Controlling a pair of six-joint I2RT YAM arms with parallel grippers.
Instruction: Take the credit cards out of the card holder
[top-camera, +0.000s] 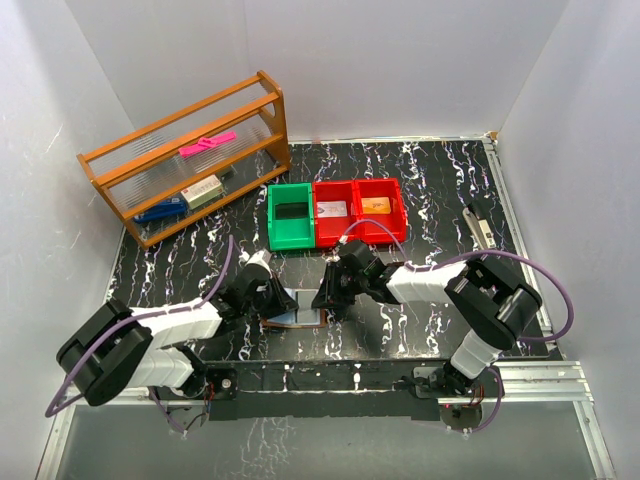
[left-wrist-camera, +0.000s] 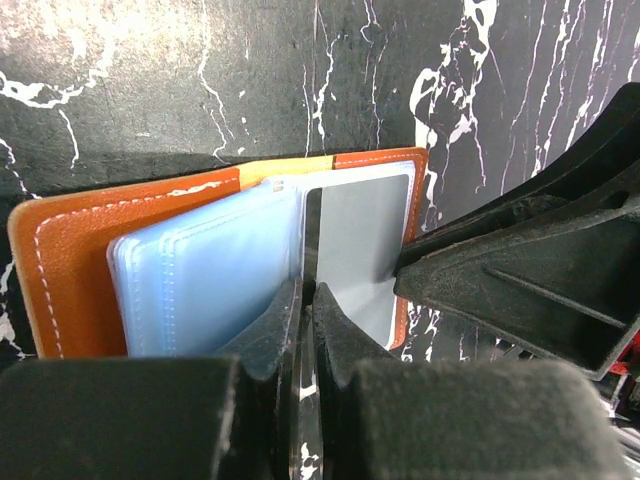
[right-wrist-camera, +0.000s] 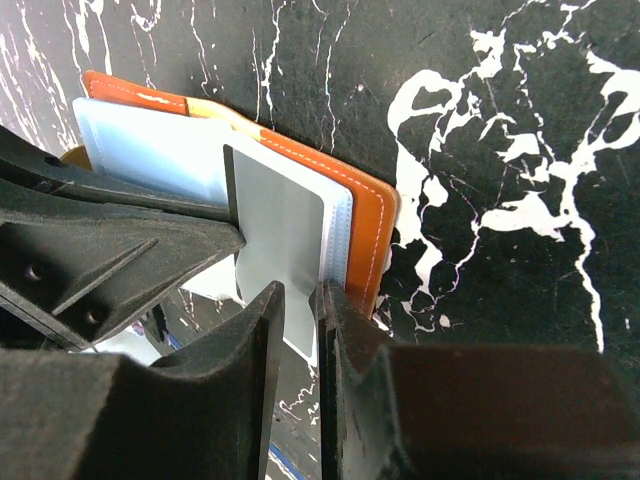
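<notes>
Two robot arms meet over one open card holder (top-camera: 298, 312) at the near middle of the black marbled bench (top-camera: 420, 170). The left arm (top-camera: 170, 330) reaches in from the left and the right arm (top-camera: 430, 280) from the right.

The card holder lies flat with its brown cover (left-wrist-camera: 70, 260) down and its pale-blue sleeves (left-wrist-camera: 210, 270) facing up. One silver-grey card (left-wrist-camera: 360, 250) lies on the half nearer the right arm.

The right jaws are part open around the edge of that card, one of their fingers (right-wrist-camera: 250, 340) on each side and only the plastic between them. The left jaws are pressed together at the holder's middle, between its near and far edges. A thin leaf of the holder appears pinched between their fingers (left-wrist-camera: 270, 330). The two sets of jaws sit just beside each other, the card between them.

Three bins stand in a row behind: one green bin (top-camera: 272, 215) and two red. The middle red bin (top-camera: 333, 187) holds one pale card (top-camera: 333, 209), and the right red bin (top-camera: 380, 184) holds one orange card (top-camera: 375, 205). That makes four cards in view, with the dark one in the green bin. A yellow-orange strip (left-wrist-camera: 285, 165) shows at the holder's far edge; whether it is a fifth card cannot be told.

One wooden rack (top-camera: 100, 185) at far left carries three things: a pink item (top-camera: 207, 143), a white box (top-camera: 203, 190) and a blue item (top-camera: 160, 210).
</notes>
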